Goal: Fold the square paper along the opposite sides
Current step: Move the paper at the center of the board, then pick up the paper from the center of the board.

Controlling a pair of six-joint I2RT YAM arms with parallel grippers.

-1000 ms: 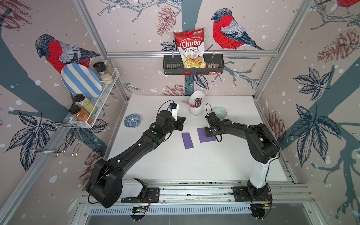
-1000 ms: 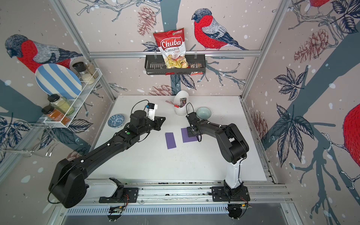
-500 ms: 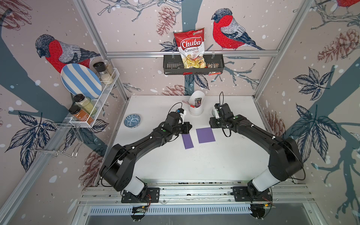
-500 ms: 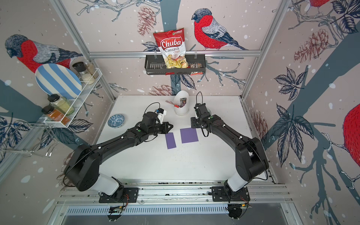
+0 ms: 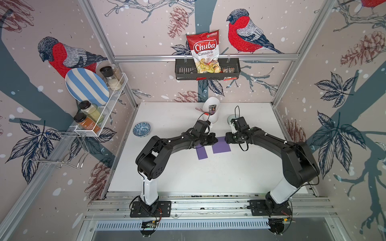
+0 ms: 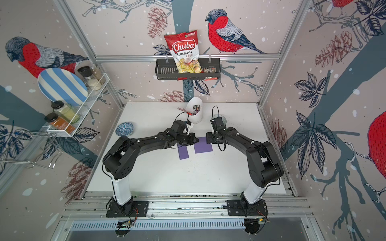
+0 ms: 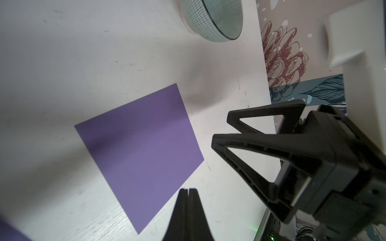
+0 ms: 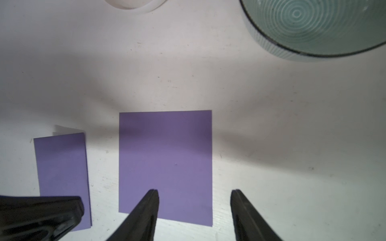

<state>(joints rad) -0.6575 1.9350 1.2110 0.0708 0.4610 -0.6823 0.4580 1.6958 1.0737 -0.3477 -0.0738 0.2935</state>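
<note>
On the bench (image 5: 188, 175) a folded purple piece (image 5: 201, 154) lies just beside the flat, uncreased square paper (image 5: 221, 147). Over its far edge the left claw (image 7: 189, 190) hangs pinched together, empty; the right claw (image 8: 195, 191) stands apart, straddling the sheet's side edge. I reckon it should lift that side edge squarely onto the opposite one while the left claw pins the sheet, keeping clear of the green bowl (image 8: 313, 27) beyond.

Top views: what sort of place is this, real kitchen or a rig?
Likely a lab robot cell dressed as a kitchen: bird wallpaper in an aluminium frame, a left arm and right arm bolted to a base rail, wall racks holding spice jars and a Chuba chips bag.
</note>
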